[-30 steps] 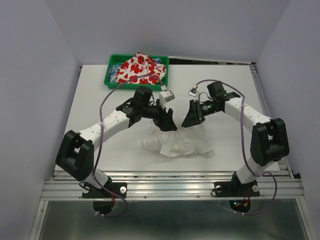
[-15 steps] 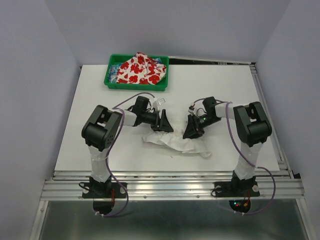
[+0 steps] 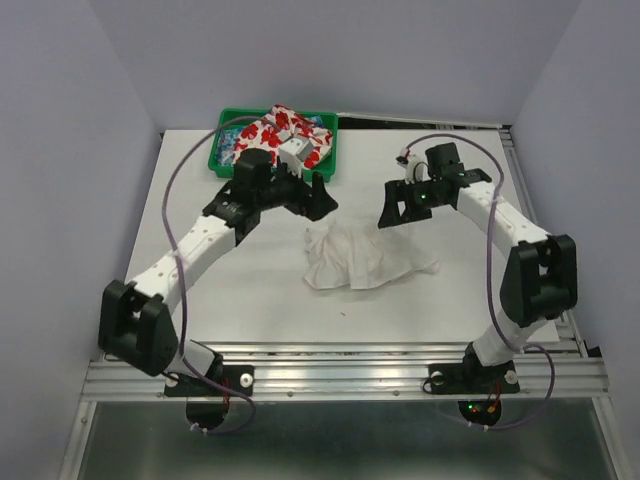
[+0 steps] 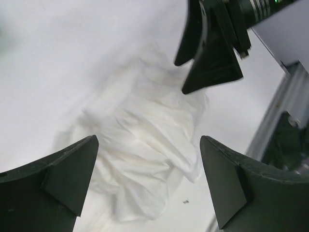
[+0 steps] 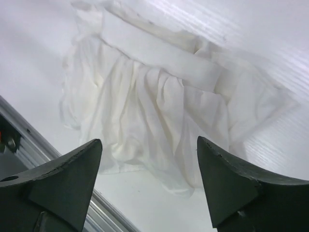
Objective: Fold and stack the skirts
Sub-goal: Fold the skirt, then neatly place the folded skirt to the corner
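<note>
— Two end effectors, both clear of the cloth. Left end effector spread wide and empty; right end effector likewise wide, holding nothing.

— Different from a moment ago, then?

— Very. Half a second back, down low at the white skirt's far edge, drawn in close toward the bases. Now lifted and reaching out over the worktop.

— And the white skirt?

— Let go. Lies mid-worktop, just on the near side of the two end effectors, touching neither. Sits farther from the near edge than before, and rumpled.

— Any fold in it?

— Hard to call one. From the right wrist: waistband running straight across the top of the cloth, ruffles fanning out below it in that view, one corner trailing off to the side. Reads as a drag-and-release to lay it out, not a finished fold.

— So, standing of the task?

— Early, by the look of it. Needs smoothing first, then folding. Floral skirt bunched in the green tray at the far left, partly hidden behind the left wrist. No stack yet.

— Next?

— Probably a regrasp of the cloth by the right end effector alone, while the left draws away to the left, empty. Thin cloth, so likely to slump and crease on release.
</note>
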You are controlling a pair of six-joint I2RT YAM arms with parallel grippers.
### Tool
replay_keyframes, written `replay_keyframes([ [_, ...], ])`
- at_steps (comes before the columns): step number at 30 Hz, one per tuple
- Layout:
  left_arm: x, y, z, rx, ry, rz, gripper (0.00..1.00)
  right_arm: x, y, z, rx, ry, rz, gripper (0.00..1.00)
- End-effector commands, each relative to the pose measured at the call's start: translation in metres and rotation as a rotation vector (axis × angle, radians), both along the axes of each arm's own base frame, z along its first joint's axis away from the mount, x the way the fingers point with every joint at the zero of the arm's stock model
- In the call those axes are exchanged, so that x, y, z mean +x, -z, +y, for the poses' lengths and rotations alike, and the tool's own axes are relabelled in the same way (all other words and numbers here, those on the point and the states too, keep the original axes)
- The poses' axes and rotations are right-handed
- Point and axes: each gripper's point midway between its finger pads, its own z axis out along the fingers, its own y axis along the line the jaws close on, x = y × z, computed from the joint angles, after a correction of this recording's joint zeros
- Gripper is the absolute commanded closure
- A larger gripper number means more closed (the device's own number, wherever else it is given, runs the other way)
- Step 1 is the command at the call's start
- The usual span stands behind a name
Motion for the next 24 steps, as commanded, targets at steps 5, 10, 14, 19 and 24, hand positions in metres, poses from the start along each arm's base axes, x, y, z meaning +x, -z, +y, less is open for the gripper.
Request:
replay_keyframes([
  [5,0.038,-0.088,0.116,0.250,-0.414,-0.371,0.01,-0.004,-0.046,-0.015,-0.182,0.162,-0.262,0.13],
  [10,0.032,-0.091,0.148,0.293,-0.494,-0.366,0.01,-0.025,-0.031,0.025,-0.240,0.077,-0.300,0.16],
  [14,0.023,-0.074,0.160,0.308,-0.516,-0.330,0.01,-0.015,-0.013,0.035,-0.315,0.098,-0.334,0.19],
  [19,0.018,-0.050,0.167,0.324,-0.527,-0.289,0.01,-0.009,0.024,0.044,-0.389,0.117,-0.310,0.21],
  [24,0.024,-0.035,0.167,0.350,-0.520,-0.245,0.01,0.000,0.088,0.027,-0.525,0.157,-0.225,0.22],
])
